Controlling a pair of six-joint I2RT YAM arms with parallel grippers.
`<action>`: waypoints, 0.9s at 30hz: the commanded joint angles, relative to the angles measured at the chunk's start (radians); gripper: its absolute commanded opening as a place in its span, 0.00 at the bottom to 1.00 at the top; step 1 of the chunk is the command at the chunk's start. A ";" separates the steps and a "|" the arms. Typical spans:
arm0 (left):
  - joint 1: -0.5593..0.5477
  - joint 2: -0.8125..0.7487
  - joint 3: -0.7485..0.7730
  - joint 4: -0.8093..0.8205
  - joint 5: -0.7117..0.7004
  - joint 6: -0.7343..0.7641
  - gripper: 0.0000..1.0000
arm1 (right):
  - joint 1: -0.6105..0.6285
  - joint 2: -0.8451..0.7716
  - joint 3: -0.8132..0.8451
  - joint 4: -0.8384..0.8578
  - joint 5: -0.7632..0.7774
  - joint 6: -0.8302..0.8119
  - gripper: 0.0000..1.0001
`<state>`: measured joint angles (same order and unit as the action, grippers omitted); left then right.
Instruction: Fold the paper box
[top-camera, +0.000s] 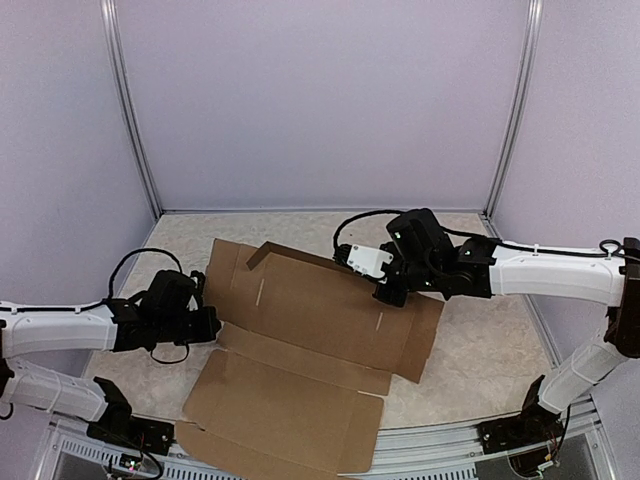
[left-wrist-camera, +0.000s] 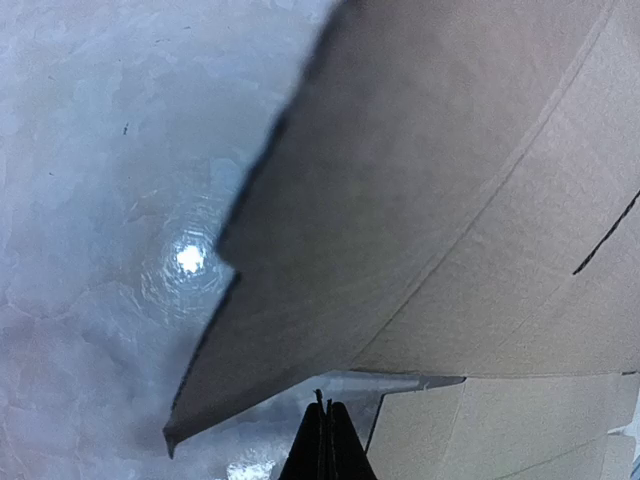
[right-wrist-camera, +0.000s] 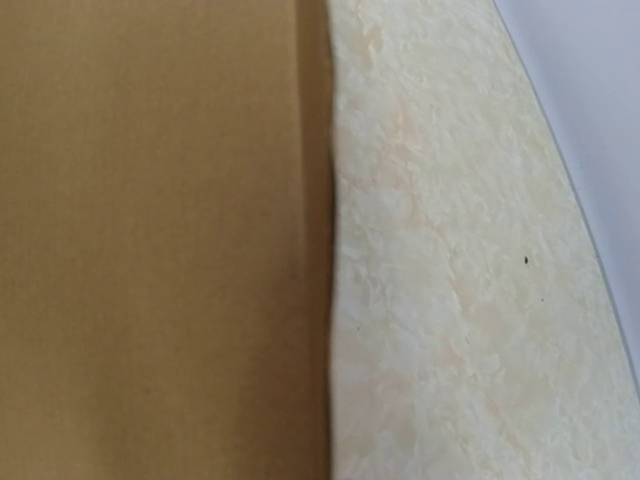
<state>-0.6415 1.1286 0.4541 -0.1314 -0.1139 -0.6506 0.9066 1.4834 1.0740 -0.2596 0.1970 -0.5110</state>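
At the centre of the bench (top-camera: 480, 345) we find the paper box (top-camera: 300, 325), a plain brown sheet, mostly flat, with one far flap raised. Bare bench lies to its right. The left pincer (top-camera: 208, 325), its fingers pressed together, sits just beside the box's left edge. The right pincer (top-camera: 392, 292) sits over the box's right part, and we cannot tell its state.

Left arm (top-camera: 55, 328), right arm (top-camera: 550, 272): white shells, black joints, looped black cables (top-camera: 128, 262); left gripper (left-wrist-camera: 322, 445) black, tapered.
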 joint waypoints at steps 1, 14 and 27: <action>-0.056 0.035 0.015 -0.032 -0.058 -0.013 0.00 | -0.008 0.017 -0.002 0.037 -0.019 0.030 0.00; -0.131 0.016 0.052 0.038 0.010 -0.029 0.00 | -0.007 0.027 -0.017 0.069 0.013 0.057 0.00; -0.222 0.094 0.076 0.124 0.061 -0.069 0.00 | -0.008 0.023 -0.049 0.103 0.043 0.076 0.00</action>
<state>-0.8280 1.1812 0.5091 -0.0315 -0.0631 -0.6952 0.9066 1.5002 1.0393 -0.2028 0.2234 -0.4614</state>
